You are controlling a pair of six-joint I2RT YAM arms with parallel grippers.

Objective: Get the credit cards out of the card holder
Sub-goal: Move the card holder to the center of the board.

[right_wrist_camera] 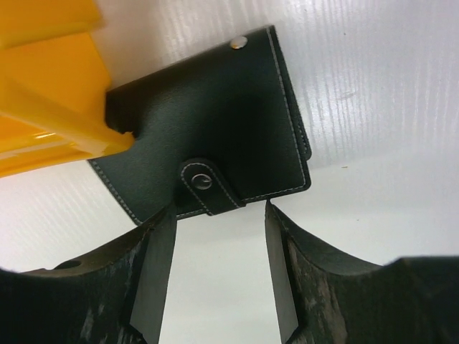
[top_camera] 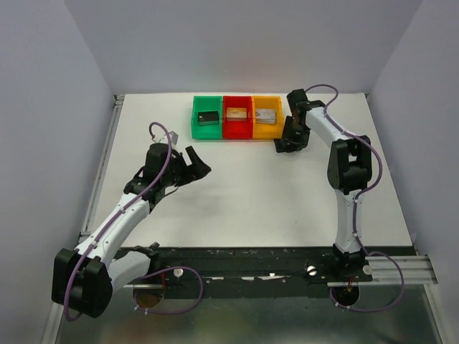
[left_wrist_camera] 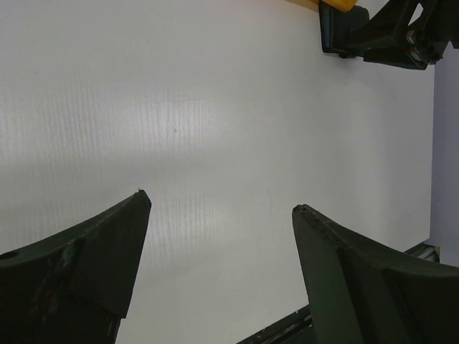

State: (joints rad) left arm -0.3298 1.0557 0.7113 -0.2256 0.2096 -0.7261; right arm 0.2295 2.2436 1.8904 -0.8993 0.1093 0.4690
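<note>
Hanging nearest the table's front, the left gripper (left_wrist_camera: 221,203) has its fingers spread wide over bare white table (left_wrist_camera: 179,107), with open room on every side of it. Farther back, the right gripper (right_wrist_camera: 219,212) points down with its fingers parted a moderate way, gripping nothing. Just ahead of its fingertips lies the card holder (right_wrist_camera: 215,122), flat and closed. Its stitched edge and snapped strap (right_wrist_camera: 208,185) face the gap between the fingers. The credit cards cannot be seen while it is shut. To the gripper's right of the holder the table is open. To its left, a corner of the yellow bin (right_wrist_camera: 50,79) overlaps the holder's edge, and I cannot tell whether they touch. Beyond that, the red bin (top_camera: 237,117) and green bin (top_camera: 208,118) continue the row near the back wall.
</note>
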